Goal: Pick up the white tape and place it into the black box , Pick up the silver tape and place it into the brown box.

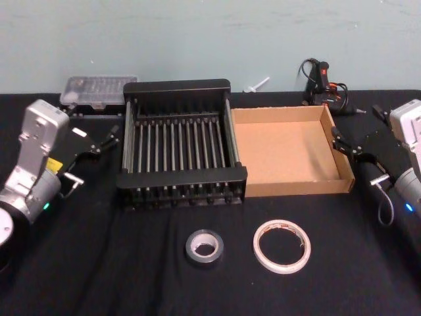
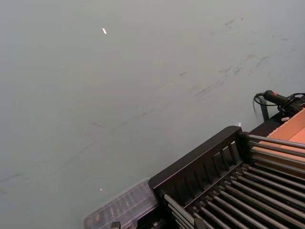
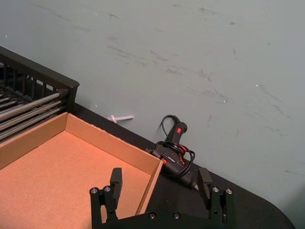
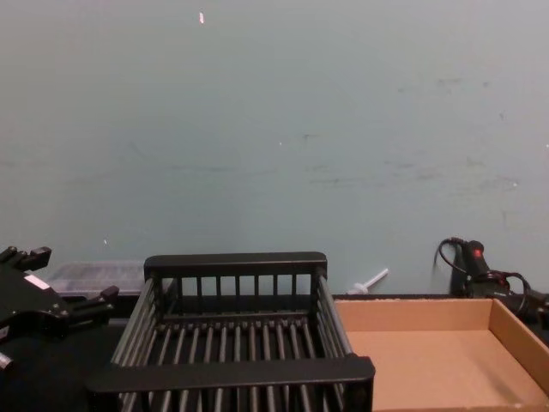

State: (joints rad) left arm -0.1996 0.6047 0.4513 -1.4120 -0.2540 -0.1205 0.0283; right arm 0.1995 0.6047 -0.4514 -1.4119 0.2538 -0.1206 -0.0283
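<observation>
both tapes lie flat on the table near the front: white tape (image 1: 281, 245) below the brown box (image 1: 289, 153), silver tape (image 1: 204, 247) below the black box (image 1: 183, 141). left gripper (image 1: 105, 139) and right gripper (image 1: 347, 146) spread, empty, flanking boxes. risk: each roll fronts the wrong box, inviting a swap.

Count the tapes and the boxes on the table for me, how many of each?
Tapes: 2, the silver tape and the white tape.
Boxes: 2, the black box and the brown box.
Total: 4.
</observation>
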